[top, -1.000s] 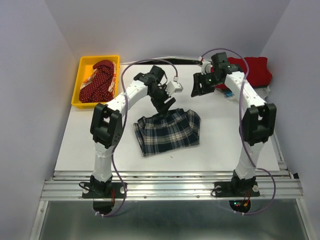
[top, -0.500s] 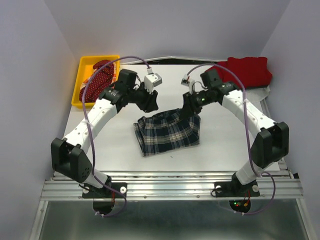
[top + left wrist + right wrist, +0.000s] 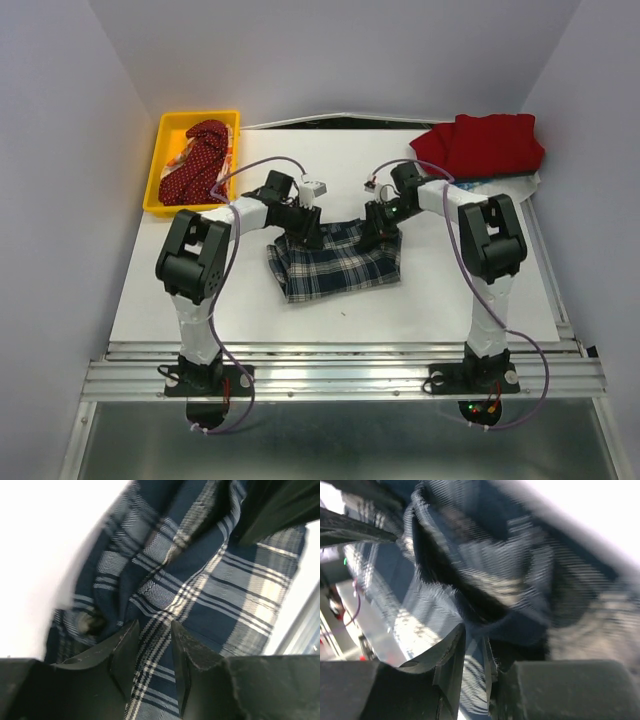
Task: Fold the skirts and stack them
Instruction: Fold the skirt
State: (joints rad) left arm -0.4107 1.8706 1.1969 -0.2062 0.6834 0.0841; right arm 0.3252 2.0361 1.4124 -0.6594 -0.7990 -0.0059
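Plaid skirt (image 3: 338, 265), middle of worktop (image 3: 200, 290): both arms have dropped onto its far edge, left gripper (image 3: 310, 233) and right gripper (image 3: 374, 234) now narrowed, on cloth well in from the far corners, apparently ready to fold.

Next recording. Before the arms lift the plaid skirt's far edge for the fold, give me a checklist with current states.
1. Left gripper holding the plaid skirt's far edge: cannot tell; cloth shows between the jaws, but the pinch is unclear.
2. Right gripper pinching that edge: ok, closed on cloth.
3. Grips spaced apart along the same edge: ok.
4. Skirt's near half resting on the table: ok.
5. Skirt apart from the red skirt and yellow bin: ok.
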